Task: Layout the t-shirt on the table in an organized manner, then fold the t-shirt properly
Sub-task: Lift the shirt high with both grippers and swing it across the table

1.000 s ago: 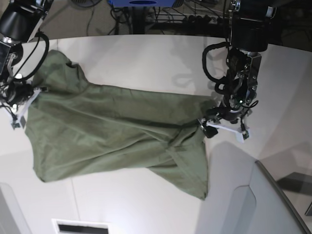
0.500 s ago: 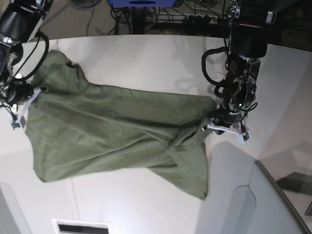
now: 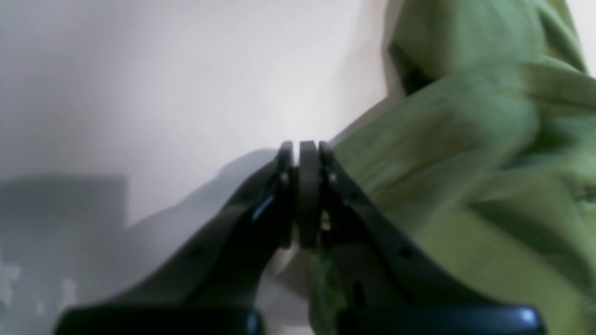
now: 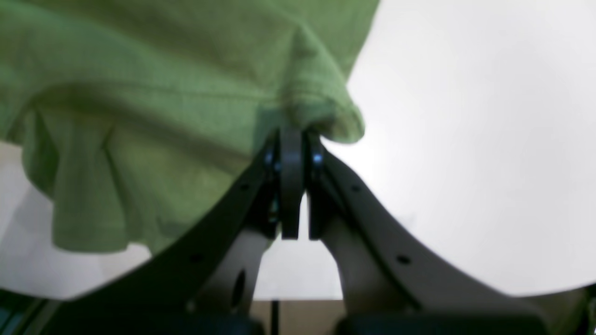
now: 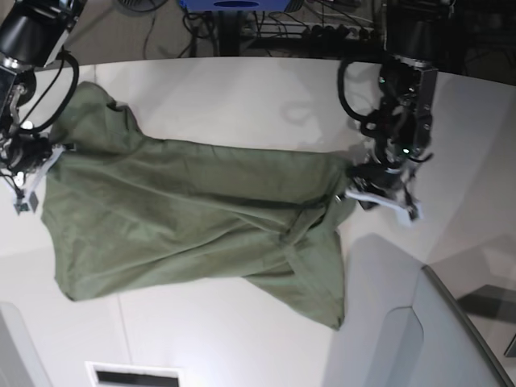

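Left wrist view: our left hand (image 3: 307, 153), jaws together, pinches the t-shirt (image 3: 465, 186) at 3 o'clock. Right wrist view: right hand (image 4: 292, 139) clamps its hem. Base view: shirt spans the desk (image 5: 242, 89); uneven pulling could slip either thin grip.

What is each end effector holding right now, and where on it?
Both pinch the t-shirt: right end effector at a hemmed edge, left end effector at its edge.

The left wrist view is blurred, smearing the t-shirt (image 3: 465, 153) folds.
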